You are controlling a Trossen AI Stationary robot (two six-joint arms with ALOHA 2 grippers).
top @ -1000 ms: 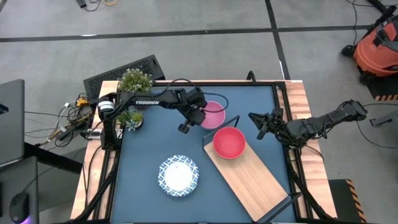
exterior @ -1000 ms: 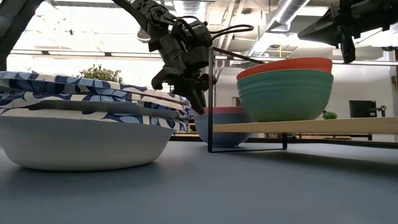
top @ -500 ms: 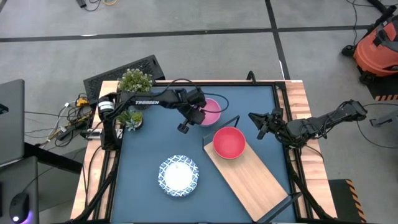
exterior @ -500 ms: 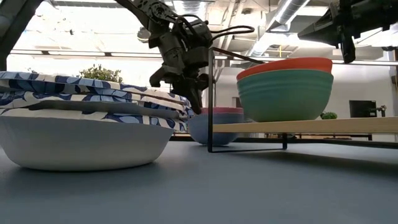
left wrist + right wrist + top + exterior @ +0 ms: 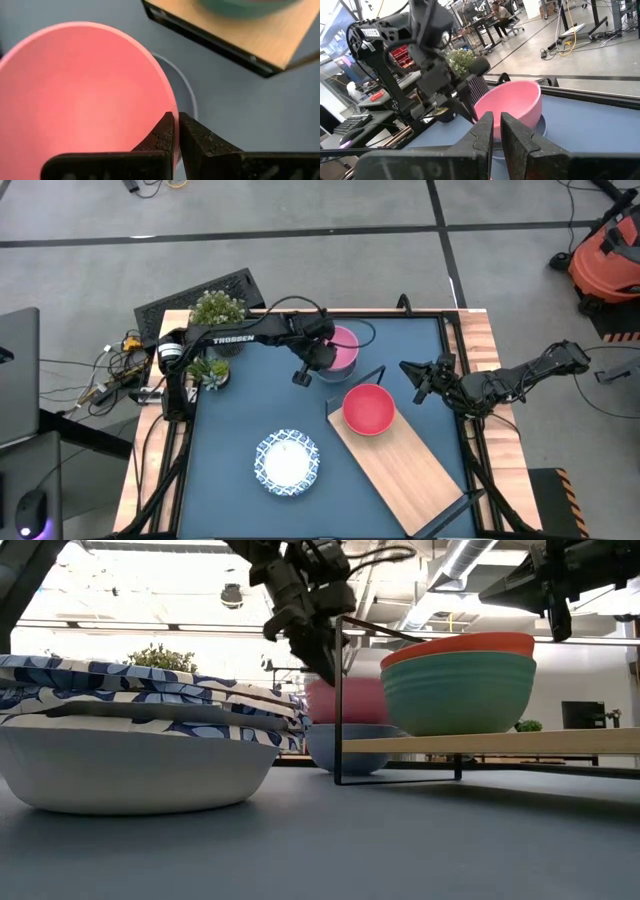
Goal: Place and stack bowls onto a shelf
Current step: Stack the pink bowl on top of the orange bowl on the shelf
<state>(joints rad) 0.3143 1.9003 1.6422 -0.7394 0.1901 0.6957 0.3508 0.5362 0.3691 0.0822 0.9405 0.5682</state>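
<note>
Near the table's far edge, the left gripper (image 5: 320,361) pinched the pink bowl's (image 5: 343,346) rim, holding it above the pale blue bowl (image 5: 350,746). The right gripper (image 5: 418,383) hung by the right edge, jaws nearly shut.

The left arm is stretched from the table's left edge across toward the middle, its wrist bent downward, and the left gripper (image 5: 318,358) is closed with its fingers (image 5: 167,131) pinched on the rim of the pink bowl (image 5: 343,348), which is held raised. The right arm reaches in high across the table's right edge, and the right gripper (image 5: 418,380) is held above the surface, fingers nearly together
</note>
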